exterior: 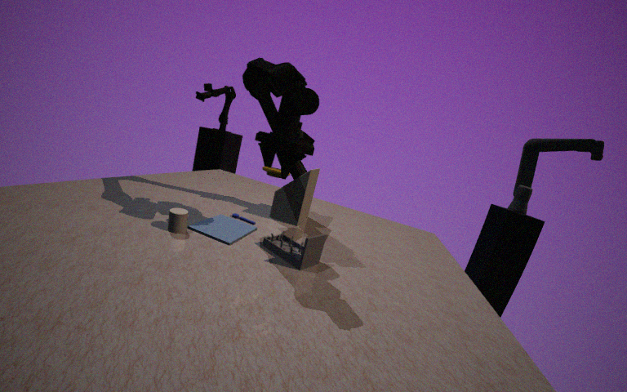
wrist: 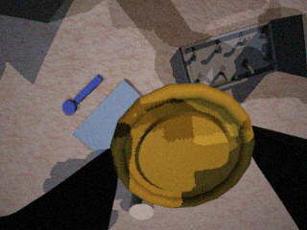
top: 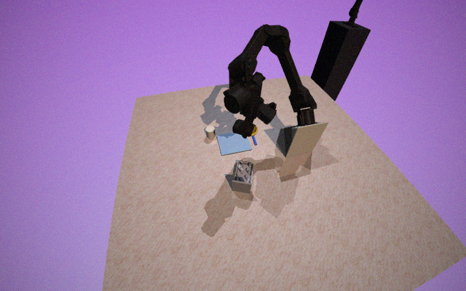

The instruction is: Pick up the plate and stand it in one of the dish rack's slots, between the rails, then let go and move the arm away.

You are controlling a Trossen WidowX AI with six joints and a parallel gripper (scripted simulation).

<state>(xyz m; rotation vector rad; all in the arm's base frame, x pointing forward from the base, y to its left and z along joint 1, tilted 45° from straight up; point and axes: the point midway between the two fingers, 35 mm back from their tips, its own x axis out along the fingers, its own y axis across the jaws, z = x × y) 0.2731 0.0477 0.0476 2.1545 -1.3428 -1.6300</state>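
The yellow round plate [top: 254,131] [exterior: 273,171] [wrist: 182,155] is held across its width between the two black fingers of my gripper [exterior: 276,172] [wrist: 180,145]. It hangs in the air, nearly flat with a slight tilt, its hollow face toward the wrist camera. In the top view the arm hides part of it. The grey dish rack [top: 241,187] [exterior: 316,249] [wrist: 290,45] stands on the table with short rails inside and a tall end wall. The plate is away from the rack, higher up and toward the arm's side. The slots look unoccupied.
A light-blue square board [top: 234,145] [exterior: 221,231] [wrist: 107,115] lies below, with a blue spoon-like piece [top: 254,140] [exterior: 245,219] [wrist: 87,88] beside it. A beige cylinder [top: 210,133] [exterior: 178,221] [wrist: 141,212] stands by the board. A large slanted panel [top: 306,143] [exterior: 309,198] stands near the arm's base.
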